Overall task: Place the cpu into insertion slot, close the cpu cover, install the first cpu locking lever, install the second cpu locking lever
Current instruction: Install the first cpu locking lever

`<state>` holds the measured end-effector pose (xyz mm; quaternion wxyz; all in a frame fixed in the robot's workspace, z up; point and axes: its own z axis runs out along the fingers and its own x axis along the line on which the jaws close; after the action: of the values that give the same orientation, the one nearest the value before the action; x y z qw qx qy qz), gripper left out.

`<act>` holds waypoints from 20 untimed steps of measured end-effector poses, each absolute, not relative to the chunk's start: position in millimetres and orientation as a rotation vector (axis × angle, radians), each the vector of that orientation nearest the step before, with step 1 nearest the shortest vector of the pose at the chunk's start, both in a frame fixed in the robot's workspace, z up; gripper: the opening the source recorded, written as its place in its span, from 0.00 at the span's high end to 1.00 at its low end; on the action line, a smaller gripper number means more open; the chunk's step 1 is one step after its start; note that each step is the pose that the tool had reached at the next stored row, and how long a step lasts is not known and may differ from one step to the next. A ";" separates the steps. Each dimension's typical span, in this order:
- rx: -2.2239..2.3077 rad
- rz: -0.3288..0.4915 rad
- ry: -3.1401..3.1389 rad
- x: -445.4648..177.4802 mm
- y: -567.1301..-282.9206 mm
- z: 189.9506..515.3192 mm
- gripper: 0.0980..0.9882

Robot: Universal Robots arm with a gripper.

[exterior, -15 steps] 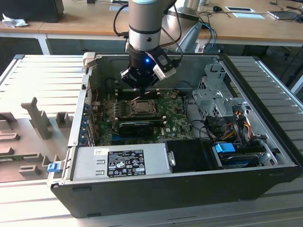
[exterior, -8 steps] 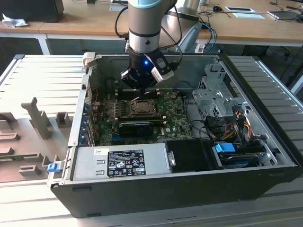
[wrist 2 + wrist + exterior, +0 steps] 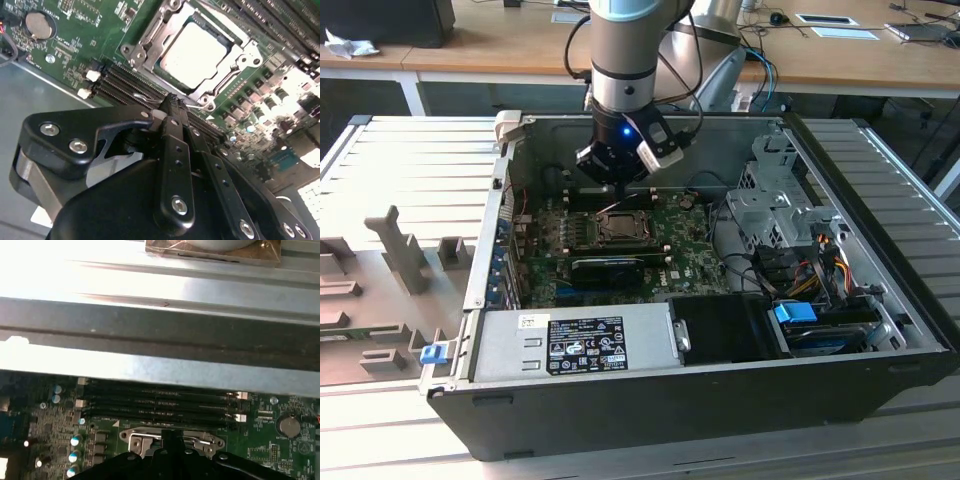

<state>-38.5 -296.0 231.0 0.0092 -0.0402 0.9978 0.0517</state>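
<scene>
The cpu (image 3: 194, 56) sits seated in the insertion slot (image 3: 150, 42), the cpu cover (image 3: 226, 76) framing it; gripper (image 3: 171, 102) clenched, empty, poised just beside; cover judged thin, stiff, best handled by its edge.

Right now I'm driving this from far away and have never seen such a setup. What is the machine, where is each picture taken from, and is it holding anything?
The exterior view looks from outside at an open computer case on a metal table. One robot arm reaches down into it, and the black gripper at its end hangs just above the green motherboard.

The other two pictures come from cameras riding on the arm's wrist. In the second wrist view you look past the gripper, whose fingers are together with nothing between them. Beyond it the cpu, a pale square chip, sits in the insertion slot, framed by the silvery cpu cover. The first wrist view looks across the long black memory slots towards the case wall.
</scene>
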 end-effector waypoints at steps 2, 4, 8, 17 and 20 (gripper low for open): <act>-0.126 0.162 3.116 -38.5 -292.9 230.8 0.99; -0.126 0.161 3.117 -37.5 -289.6 229.9 0.99; -0.126 0.162 3.116 -30.0 -286.2 225.5 0.99; -0.124 0.160 3.117 -21.7 -285.6 218.0 0.99; -0.118 0.159 3.117 -21.7 -286.0 216.6 0.99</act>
<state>-21.7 -286.0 216.6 0.0093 -0.0377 0.9979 0.0510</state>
